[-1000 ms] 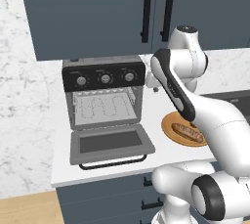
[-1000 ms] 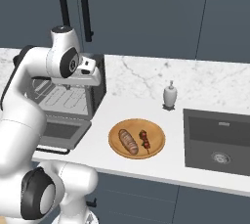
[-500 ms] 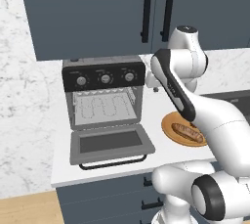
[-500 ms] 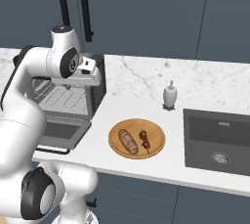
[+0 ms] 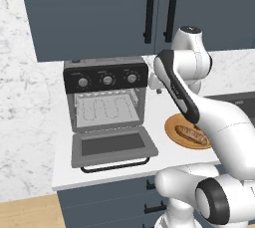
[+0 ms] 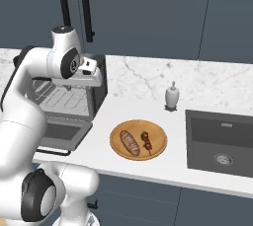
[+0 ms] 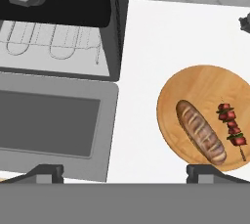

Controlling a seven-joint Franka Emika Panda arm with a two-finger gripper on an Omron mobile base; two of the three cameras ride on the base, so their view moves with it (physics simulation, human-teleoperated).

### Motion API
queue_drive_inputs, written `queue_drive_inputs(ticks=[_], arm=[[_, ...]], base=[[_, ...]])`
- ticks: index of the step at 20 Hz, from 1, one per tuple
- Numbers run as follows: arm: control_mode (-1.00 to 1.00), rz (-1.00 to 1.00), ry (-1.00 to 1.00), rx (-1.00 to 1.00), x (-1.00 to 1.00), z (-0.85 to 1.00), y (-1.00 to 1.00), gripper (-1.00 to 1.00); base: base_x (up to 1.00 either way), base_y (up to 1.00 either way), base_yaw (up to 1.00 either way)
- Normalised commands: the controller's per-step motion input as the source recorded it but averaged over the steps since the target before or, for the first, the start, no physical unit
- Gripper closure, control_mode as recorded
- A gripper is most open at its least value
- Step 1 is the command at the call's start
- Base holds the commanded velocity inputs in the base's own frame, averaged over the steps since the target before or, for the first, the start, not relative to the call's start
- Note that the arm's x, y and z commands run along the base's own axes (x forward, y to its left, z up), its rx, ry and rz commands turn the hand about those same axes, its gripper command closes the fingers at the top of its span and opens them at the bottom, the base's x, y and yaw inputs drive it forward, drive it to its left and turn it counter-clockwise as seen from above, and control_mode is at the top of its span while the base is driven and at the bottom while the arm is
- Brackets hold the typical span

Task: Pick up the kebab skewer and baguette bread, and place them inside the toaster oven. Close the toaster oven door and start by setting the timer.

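The toaster oven (image 5: 104,78) stands on the counter with its door (image 5: 112,145) dropped open flat and the wire rack bare inside. To its right, a round wooden plate (image 6: 148,126) carries the baguette bread (image 6: 130,142) and the kebab skewer (image 6: 147,141), side by side. My gripper (image 6: 79,87) hangs high above the counter by the oven's right front corner, open and holding nothing. The hand view looks straight down from the gripper (image 7: 126,173) onto the door (image 7: 49,125), the baguette (image 7: 201,132) and the skewer (image 7: 232,130) on the plate (image 7: 195,78).
A soap dispenser (image 6: 171,96) stands behind the plate, near the wall. A dark sink (image 6: 222,141) is sunk into the counter at the right. Dark cabinets with black handles hang above. White counter lies between the oven and the plate.
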Motion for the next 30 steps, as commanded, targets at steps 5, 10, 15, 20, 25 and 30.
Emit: queue_drive_inputs(ticks=[5,10,15,20,25,30], arm=[[-1.0,0.01,0.0,-0.06,-0.13,-0.11,0.0,-1.0],[-1.0,0.08,-0.12,-0.19,-0.67,-0.41,0.49,-1.0],[-1.0,0.21,-0.2,-0.22,-0.12,-0.27,1.0,-1.0],[-1.0,0.13,-0.33,-0.1,0.05,-0.18,0.88,-1.0],[-1.0,0.0,-0.2,-0.01,0.2,-0.13,0.83,-1.0],[-1.0,-0.06,-0.12,0.0,0.49,-0.14,0.17,-1.0]], base=[[0.0,0.0,0.0],[0.0,0.0,0.0],[0.0,0.0,0.0],[0.0,0.0,0.0],[0.0,0.0,0.0],[0.0,0.0,0.0]])
